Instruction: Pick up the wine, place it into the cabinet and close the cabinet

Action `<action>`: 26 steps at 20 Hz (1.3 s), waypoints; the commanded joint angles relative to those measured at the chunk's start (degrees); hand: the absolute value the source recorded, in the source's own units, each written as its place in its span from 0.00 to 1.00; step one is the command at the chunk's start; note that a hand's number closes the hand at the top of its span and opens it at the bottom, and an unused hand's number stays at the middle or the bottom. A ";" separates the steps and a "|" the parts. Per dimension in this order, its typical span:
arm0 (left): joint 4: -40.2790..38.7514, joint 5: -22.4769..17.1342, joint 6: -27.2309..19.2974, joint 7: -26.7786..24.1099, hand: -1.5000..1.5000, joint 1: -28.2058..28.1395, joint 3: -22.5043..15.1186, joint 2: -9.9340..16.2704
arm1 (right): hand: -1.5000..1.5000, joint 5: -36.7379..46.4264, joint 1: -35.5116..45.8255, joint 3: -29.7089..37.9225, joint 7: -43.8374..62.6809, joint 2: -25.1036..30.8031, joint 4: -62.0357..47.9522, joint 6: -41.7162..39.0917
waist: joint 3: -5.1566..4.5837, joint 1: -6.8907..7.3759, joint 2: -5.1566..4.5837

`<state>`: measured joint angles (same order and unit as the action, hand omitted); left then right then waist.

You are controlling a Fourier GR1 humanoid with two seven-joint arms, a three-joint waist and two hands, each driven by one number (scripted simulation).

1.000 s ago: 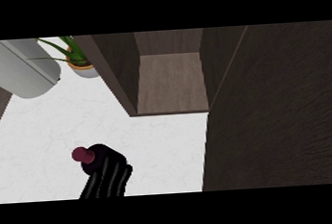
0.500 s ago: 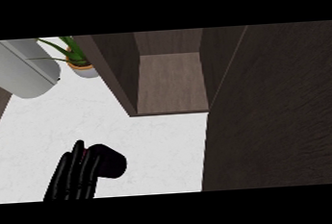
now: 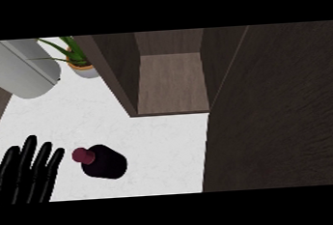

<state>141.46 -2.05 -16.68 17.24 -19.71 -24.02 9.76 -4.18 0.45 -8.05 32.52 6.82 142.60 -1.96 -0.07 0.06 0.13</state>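
The left hand (image 3: 26, 171) has straight fingers and holds nothing. The wine (image 3: 101, 161) stands just beside it on the white worktop (image 3: 157, 144). The cabinet (image 3: 171, 78) is open.

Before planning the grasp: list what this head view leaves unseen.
- Right hand: not in the head view.
- Left hand: wrist cut off by the lower edge.
- Dark wine bottle with maroon cap: seen from above, height unreadable.
- Open dark wooden cabinet: top cut off by the upper edge.
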 commanded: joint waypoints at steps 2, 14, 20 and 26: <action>-2.00 -11.19 3.54 -2.58 0.00 -0.78 8.70 -0.02 | 0.00 -7.31 -0.98 5.54 2.21 1.15 5.89 -0.87 | 0.02 -0.17 -0.08; -14.44 -15.06 11.64 -9.25 0.00 -1.61 12.34 -1.18 | 0.00 -3.73 -0.39 0.38 4.19 -0.79 7.23 -1.01 | 0.04 -0.15 -0.04; -23.08 -14.10 15.63 -18.35 0.00 -2.26 14.79 -2.13 | 0.00 -4.88 2.96 2.64 9.30 -0.01 8.79 0.28 | 0.03 -0.16 -0.01; -32.40 -16.65 19.35 -23.77 0.00 -0.33 21.02 -1.28 | 0.00 -3.71 0.63 2.19 2.95 -1.50 5.59 -1.39 | 0.06 -0.12 -0.06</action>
<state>113.33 -17.76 0.50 -3.29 -20.52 -6.00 8.04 -4.41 3.07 -6.68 35.47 5.77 142.94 -2.87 -0.03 -0.16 0.09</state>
